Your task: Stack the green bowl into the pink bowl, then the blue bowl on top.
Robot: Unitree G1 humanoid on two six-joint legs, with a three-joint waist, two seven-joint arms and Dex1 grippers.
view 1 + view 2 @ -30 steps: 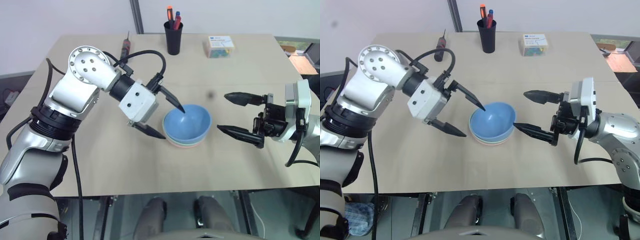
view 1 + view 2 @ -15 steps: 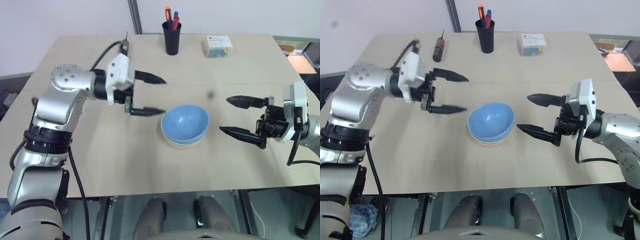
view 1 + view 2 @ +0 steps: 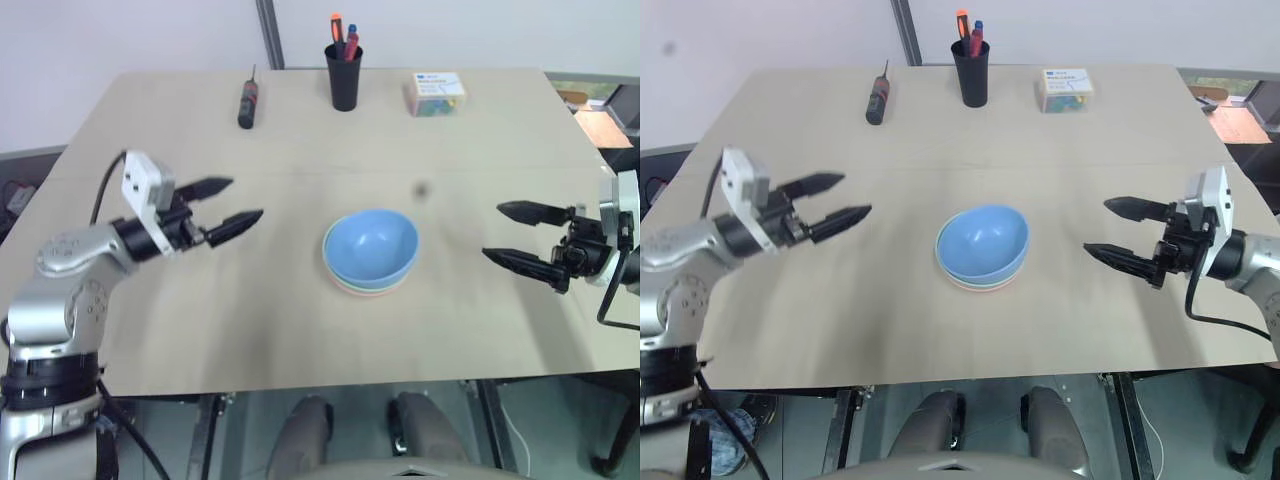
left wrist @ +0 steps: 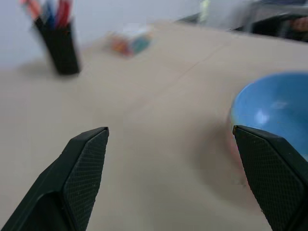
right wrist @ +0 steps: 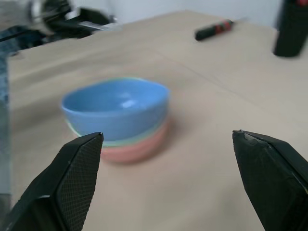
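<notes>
The blue bowl [image 3: 372, 245] sits on top of a stack in the middle of the table. Under it a thin rim of the green bowl [image 5: 118, 141] shows, and the pink bowl [image 5: 137, 148] is at the bottom. My left gripper [image 3: 232, 203] is open and empty, well to the left of the stack, pointing toward it. At the right side of the table my right gripper [image 3: 510, 234] is also open and empty, pointing at the stack from a distance. In the left wrist view the blue bowl [image 4: 279, 108] lies beside one fingertip [image 4: 89, 149].
A black pen cup [image 3: 346, 72] stands at the far middle of the table [image 3: 300, 330]. A screwdriver [image 3: 246, 100] lies at the far left and a small clear box [image 3: 436, 92] at the far right.
My left gripper has pulled away from the blue bowl's rim, swung left and lower, and rolled to point level. The right gripper has drawn back to the right. The stack has not moved.
</notes>
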